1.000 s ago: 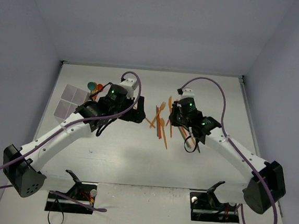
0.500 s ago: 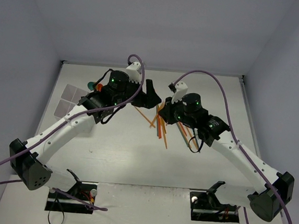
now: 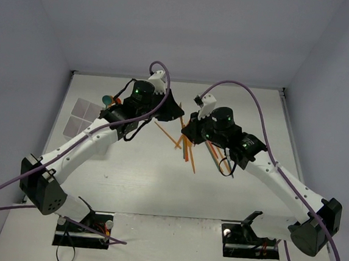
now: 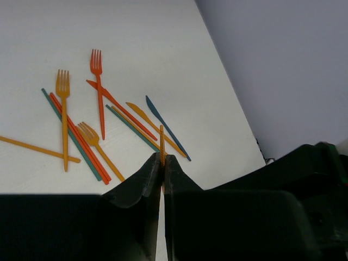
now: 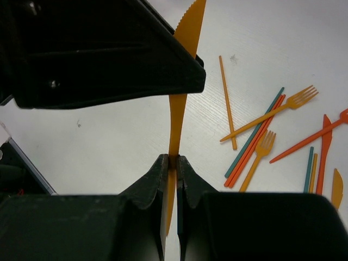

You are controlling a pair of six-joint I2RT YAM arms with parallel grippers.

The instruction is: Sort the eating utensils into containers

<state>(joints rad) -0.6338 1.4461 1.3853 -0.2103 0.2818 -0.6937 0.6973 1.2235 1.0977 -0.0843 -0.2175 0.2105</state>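
Utensils (image 4: 100, 109) lie in a loose heap on the white table (image 4: 163, 32), near its middle and between the 2 arms; 3 forks, a few knives and several thin sticks show there in orange, red and teal, some crossing one another. 1 orange knife (image 5: 175, 117) is up off the table, gripped by both arms at once. The right gripper (image 5: 171, 159) pinches it partway along, jaws pressed tight on the flat of it, the lower end running down between the fingers; the left gripper (image 4: 163, 159) clamps the same knife further up, jaws pressed together on it, so its wrist view shows only a thin orange edge standing between the tips; the serrated tip pokes out past the left gripper's black body. From above, the 2 grippers meet nose to nose over the far side of the heap. The white box (image 3: 81, 117) sits at the table's far left, well apart from the heap; a teal spoon (image 3: 107, 99) shows at its far right corner, though I cannot tell which compartment it is in.
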